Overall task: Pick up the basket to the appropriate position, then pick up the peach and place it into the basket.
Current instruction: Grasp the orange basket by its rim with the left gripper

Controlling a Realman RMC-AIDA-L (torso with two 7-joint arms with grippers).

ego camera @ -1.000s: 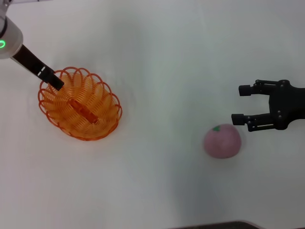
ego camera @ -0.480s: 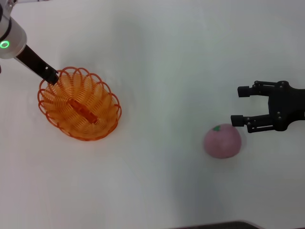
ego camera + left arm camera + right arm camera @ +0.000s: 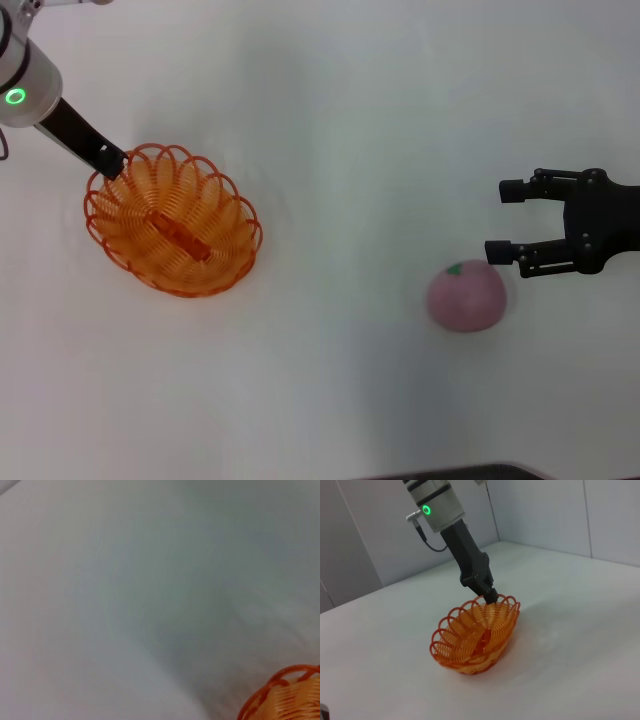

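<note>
The orange wire basket [image 3: 215, 215] sits at the left of the white table, empty. My left gripper [image 3: 112, 163] is shut on the far-left loops of its rim. In the right wrist view the basket [image 3: 470, 642] rests on the table, with one end held by the left gripper [image 3: 491, 598]. A piece of the rim shows in the left wrist view [image 3: 280, 695]. The pink peach [image 3: 466, 297], with a green leaf mark, lies on the table at the right. My right gripper [image 3: 503, 218] is open and empty, just beyond the peach and to its right, not touching it.
The white tabletop [image 3: 340, 150] stretches between the basket and the peach. A dark edge [image 3: 450, 472] shows at the near side of the table. Grey wall panels [image 3: 545, 515] stand behind the table in the right wrist view.
My left gripper has closed on the basket's far-left rim and the basket has shifted slightly to the right. The right arm and the peach have not moved.
</note>
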